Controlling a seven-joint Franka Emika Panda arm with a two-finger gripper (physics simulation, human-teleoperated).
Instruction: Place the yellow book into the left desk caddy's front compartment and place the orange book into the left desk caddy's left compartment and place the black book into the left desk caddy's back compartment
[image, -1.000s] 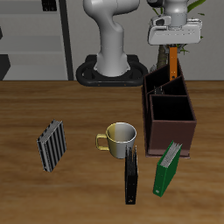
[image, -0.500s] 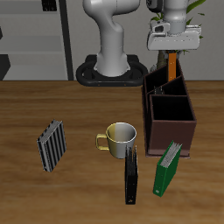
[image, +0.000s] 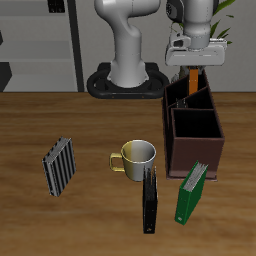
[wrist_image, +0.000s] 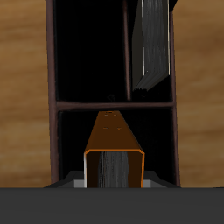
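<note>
I have the gripper (image: 192, 66) clamped on the orange book (image: 192, 80), which hangs upright from it above the far end of the left desk caddy (image: 195, 125), its lower end just below the caddy's rim. From the wrist camera the orange book (wrist_image: 115, 147) points down into an open dark cell of the caddy (wrist_image: 54, 79), with a divider wall just past its end. A small greyish book, the yellow book (wrist_image: 150, 48), already stands in the neighbouring cell beyond that divider.

The black book (image: 150, 199) stands on its edge on the tabletop (image: 60, 120) near the front, just in front of a cream mug (image: 136, 157). A green book (image: 192, 190) leans beside the caddy's near end, close to the black book. A grey-and-white striped book (image: 59, 165) sits well apart on the other side of the mug.
</note>
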